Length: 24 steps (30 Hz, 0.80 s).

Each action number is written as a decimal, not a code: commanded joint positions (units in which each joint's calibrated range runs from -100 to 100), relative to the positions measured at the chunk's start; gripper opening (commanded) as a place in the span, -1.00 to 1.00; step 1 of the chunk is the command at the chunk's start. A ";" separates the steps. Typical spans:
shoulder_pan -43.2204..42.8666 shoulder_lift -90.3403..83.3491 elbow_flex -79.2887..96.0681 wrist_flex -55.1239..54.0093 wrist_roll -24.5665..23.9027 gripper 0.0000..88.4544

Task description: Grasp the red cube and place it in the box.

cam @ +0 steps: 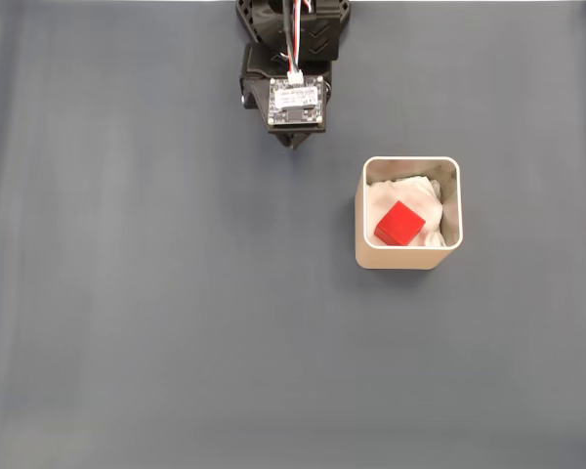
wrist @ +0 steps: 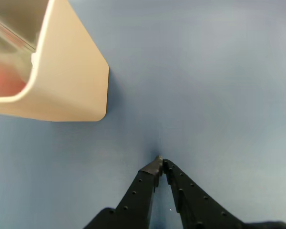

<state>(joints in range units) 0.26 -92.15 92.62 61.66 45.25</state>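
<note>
**A:** Over to the fixed view, and there's the red cube [cam: 401,224] sitting inside the box [cam: 407,257], tilted a little on the white padding [cam: 422,200], toward the lower left of the compartment.

**B:** Yes, and the box stands upright on the grey desk [cam: 137,293], right of centre in that view. The arm [cam: 295,59] is up at the top edge, well apart from the box, with a small circuit board [cam: 295,101] and its wires facing the camera.

**A:** Wrist view now: the gripper [wrist: 160,162] comes in from the bottom edge, two black fingers [wrist: 143,191] meeting at the tips. Jaws together, nothing between them.

**B:** Agreed, closed and empty, tips pointing at bare desk. The box's beige corner [wrist: 71,81] fills the upper left here, clear of the fingers, and there's a blurred red patch [wrist: 5,78] inside its wall, which is the cube.

**A:** Cube in the box, gripper holding nothing.
</note>
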 commanded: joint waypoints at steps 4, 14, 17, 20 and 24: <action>-0.87 -3.78 3.46 1.58 -0.15 -1.00; -1.72 -7.76 7.10 5.60 -1.03 -1.00; -1.79 -7.85 7.19 7.57 -1.56 -1.00; -1.72 -7.85 7.19 9.62 -2.54 -1.00; -1.51 -7.85 7.19 12.08 -3.27 -1.00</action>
<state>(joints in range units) -1.16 -99.64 99.27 71.73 42.56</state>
